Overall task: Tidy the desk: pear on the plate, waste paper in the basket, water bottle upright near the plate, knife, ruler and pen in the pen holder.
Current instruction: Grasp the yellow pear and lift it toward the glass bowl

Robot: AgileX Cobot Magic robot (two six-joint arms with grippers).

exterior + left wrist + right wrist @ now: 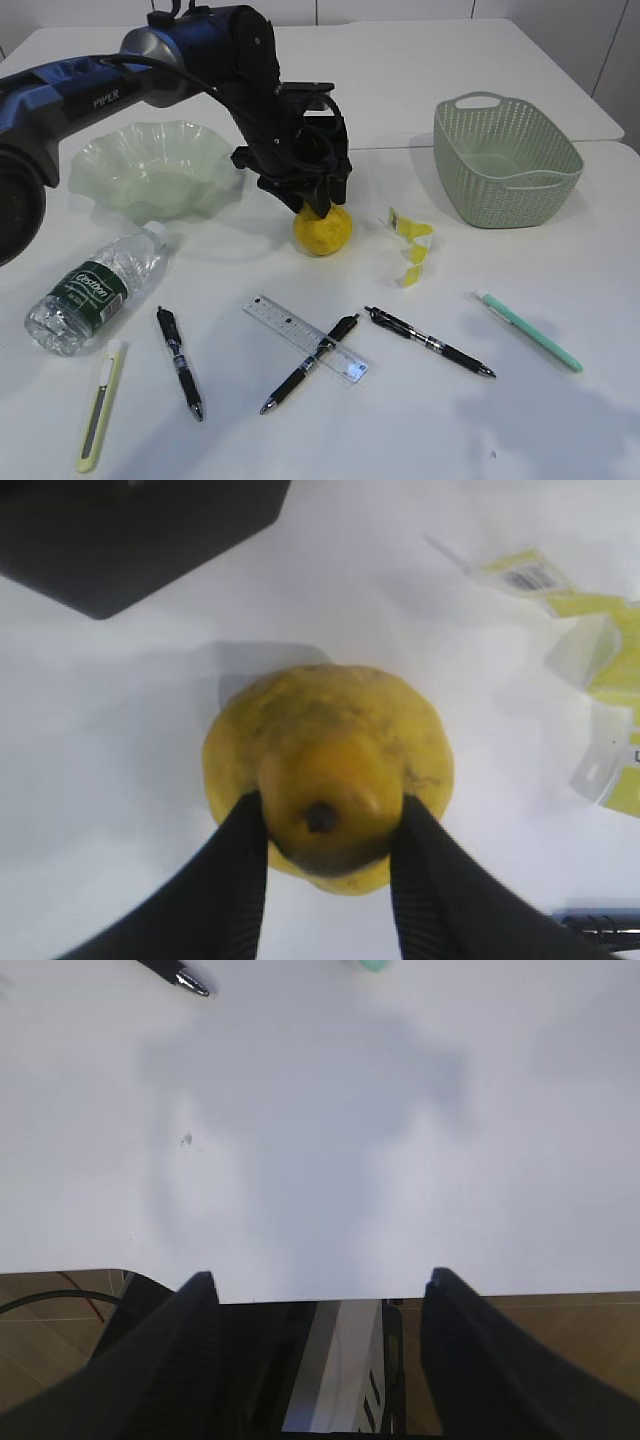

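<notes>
**Left gripper on the pear**

The left gripper (328, 855) stands over the yellow round pear (322, 230), both black fingers (235, 880) pressed against its narrow stem end. The pear rests on the white table (420, 420), between the pale green wavy glass plate (150, 165) and the crumpled yellow waste paper (412, 245). The right gripper (320, 1300) hangs at the table edge, fingers apart, holding nothing.

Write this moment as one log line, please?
left gripper: fingers against pear top | pear: on table, not on plate | right gripper: open, empty
</notes>
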